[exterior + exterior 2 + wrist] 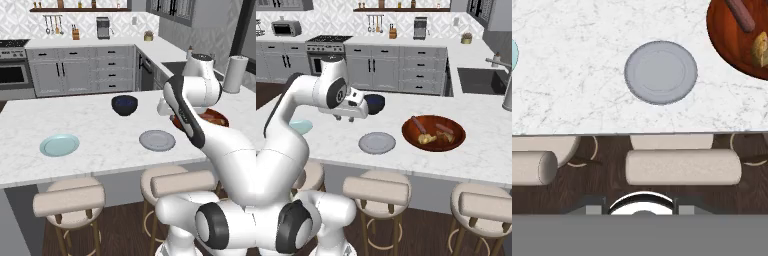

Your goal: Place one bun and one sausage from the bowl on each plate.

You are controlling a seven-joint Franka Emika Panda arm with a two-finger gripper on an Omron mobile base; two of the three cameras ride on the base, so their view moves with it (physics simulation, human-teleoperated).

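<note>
Marble counter [481, 145] holds grey plate [377, 143] beside reddish-brown bowl [433, 133]; fingers [343, 119] hover empty, spread unclear.

A grey plate [661, 72] lies flat on the white marble counter [577, 75], a little in from the counter's near edge, with nothing on it. To its right, well apart, the reddish-brown bowl [727, 40] runs off the frame; a sausage [741, 14] lies in it at a slant, and a piece of golden bun [759, 49] sits beside it nearer the edge. At the far left a sliver of the pale teal plate [514, 55] peeks in. Below the counter edge, a padded stool [683, 166] stands over the dark wood floor, with another stool [534, 167] to its left.
</note>
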